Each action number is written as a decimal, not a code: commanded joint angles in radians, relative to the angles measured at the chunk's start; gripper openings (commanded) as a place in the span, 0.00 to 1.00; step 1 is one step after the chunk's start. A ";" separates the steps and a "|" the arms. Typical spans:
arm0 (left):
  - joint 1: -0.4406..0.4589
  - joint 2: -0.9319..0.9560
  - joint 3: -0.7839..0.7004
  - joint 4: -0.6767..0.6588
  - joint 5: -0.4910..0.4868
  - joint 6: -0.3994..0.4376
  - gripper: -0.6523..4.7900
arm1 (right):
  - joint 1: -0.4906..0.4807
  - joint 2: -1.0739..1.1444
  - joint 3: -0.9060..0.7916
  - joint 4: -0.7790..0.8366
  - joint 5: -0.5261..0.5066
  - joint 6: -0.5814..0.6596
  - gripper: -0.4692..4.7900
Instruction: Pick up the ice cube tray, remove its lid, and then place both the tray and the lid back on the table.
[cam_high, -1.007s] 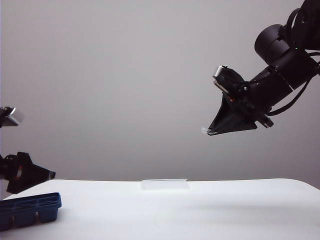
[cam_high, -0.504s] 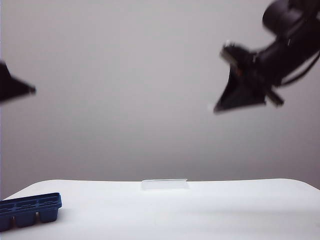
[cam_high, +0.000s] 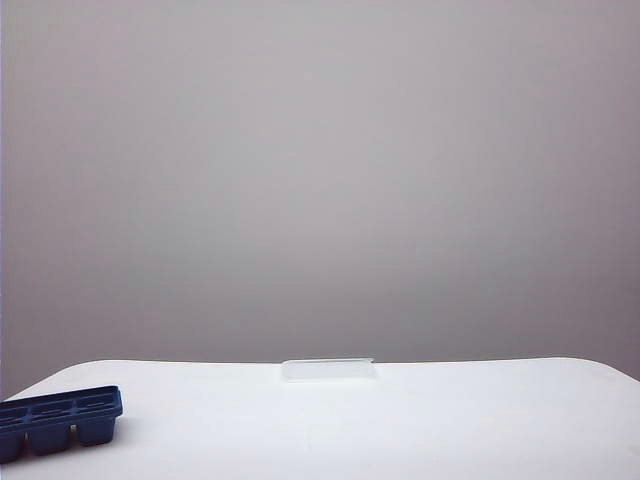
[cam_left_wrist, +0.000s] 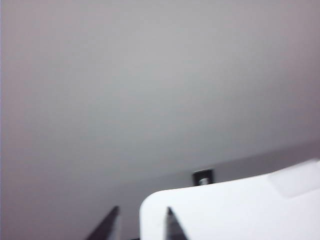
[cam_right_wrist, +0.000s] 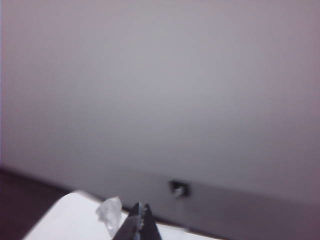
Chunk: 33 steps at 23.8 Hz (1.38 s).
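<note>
Navy-blue plastic, the ice cube tray (cam_high: 55, 420) stood open side up at the near left corner of the table (cam_high: 420, 425), uncovered. We found the lid (cam_high: 328, 369) well apart from it, lying flat near the far edge at mid-table. In our judgement both were set down separately so that each rests free and unstacked, as the task requires, and nothing appeared left to do.

Neither arm showed in the exterior view. The left wrist view showed the left gripper (cam_left_wrist: 141, 227) raised near a table corner, its jaws standing apart with nothing between them. The right wrist view showed the right gripper (cam_right_wrist: 140, 222) above another corner, jaws closed tip to tip. A translucent shape (cam_right_wrist: 110, 215) lay beside its tips; we could not tell what it was.
</note>
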 joint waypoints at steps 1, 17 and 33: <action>0.002 -0.040 0.005 -0.066 0.006 -0.080 0.34 | -0.002 -0.139 -0.106 0.013 0.112 -0.035 0.08; 0.002 -0.340 -0.200 -0.137 0.117 -0.231 0.15 | 0.001 -0.849 -0.689 0.056 0.316 0.020 0.08; 0.004 -0.340 -0.319 -0.130 0.122 -0.232 0.12 | 0.000 -0.963 -0.996 -0.018 0.332 0.076 0.08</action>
